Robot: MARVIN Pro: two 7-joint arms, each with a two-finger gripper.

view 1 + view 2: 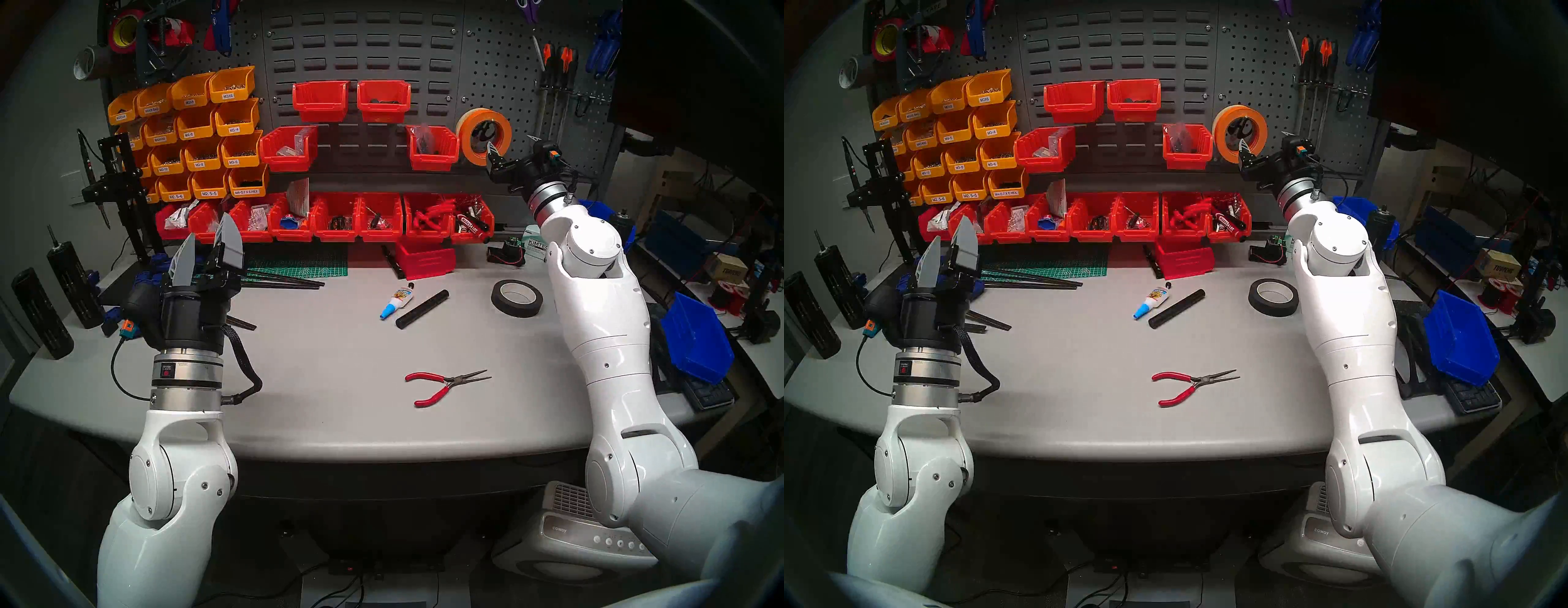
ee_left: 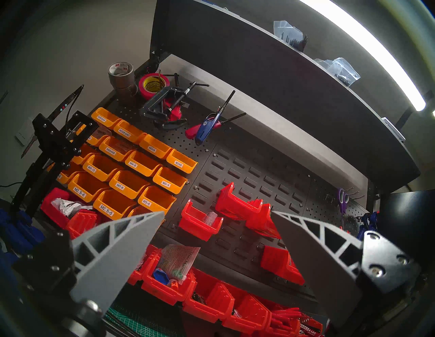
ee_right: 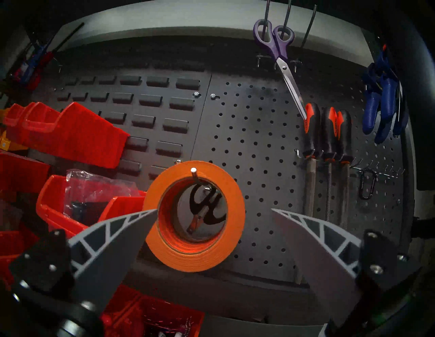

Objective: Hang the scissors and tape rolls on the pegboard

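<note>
The orange tape roll [image 3: 195,254] hangs on a metal hook [image 3: 193,170] on the dark pegboard [image 3: 254,131]. Through its core I see the black-handled scissors [image 3: 207,207] hanging behind it on the same hook, blades down. My right gripper [image 3: 214,210] is open just in front of the roll, one finger at its left rim and the other well off to its right, holding nothing. In the head view the roll [image 1: 483,136] sits beside a red bin, with the right gripper [image 1: 513,144] at it. My left gripper [image 1: 208,227] stands open and empty above the table's left side, fingers pointing up.
On the table lie red-handled pliers [image 1: 441,384], a black tape roll [image 1: 516,297], a glue bottle [image 1: 396,301] and a black tube [image 1: 422,308]. Purple scissors [image 3: 275,47] and orange-black tool handles [image 3: 329,131] hang right of the roll. Red bins [image 1: 432,148] crowd its left.
</note>
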